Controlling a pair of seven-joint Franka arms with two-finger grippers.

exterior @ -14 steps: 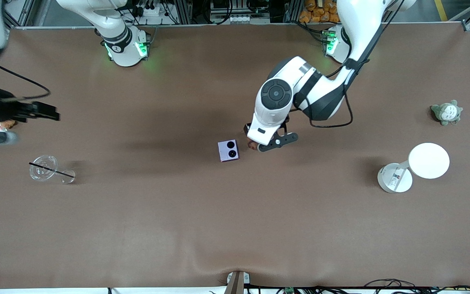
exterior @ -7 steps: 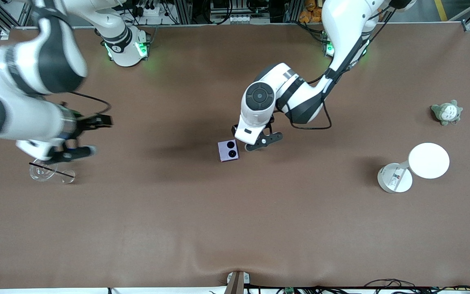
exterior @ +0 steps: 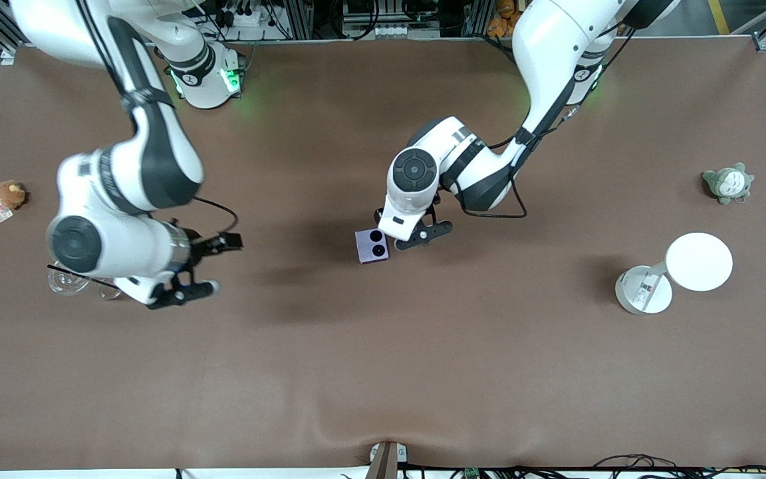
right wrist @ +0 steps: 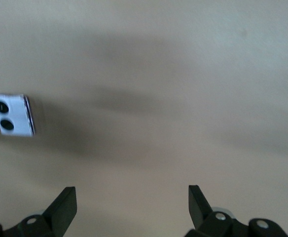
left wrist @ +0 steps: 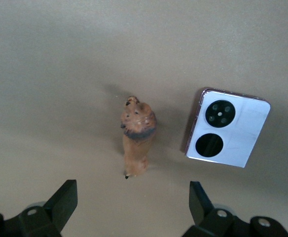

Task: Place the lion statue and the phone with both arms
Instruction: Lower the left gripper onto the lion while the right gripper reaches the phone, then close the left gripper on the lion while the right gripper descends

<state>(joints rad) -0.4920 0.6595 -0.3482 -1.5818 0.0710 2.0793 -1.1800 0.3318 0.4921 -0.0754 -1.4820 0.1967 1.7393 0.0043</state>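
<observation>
Brown cloth covers my whole table [exterior: 383,372], and nothing on it is placed yet: I judge both pickups are still to come. My left gripper [exterior: 416,231] hangs wide open and empty over the middle of the table, above the lion statue [left wrist: 136,136], which stands on the cloth just beside the phone [exterior: 372,245], not touching it. My right gripper [exterior: 205,267] hovers over bare cloth toward the right arm's end, spread just as wide and holding nothing, the phone well apart from it. In the front view my left wrist covers the lion completely; only the left wrist view shows it whole. I see no marked spot where either thing should go.
</observation>
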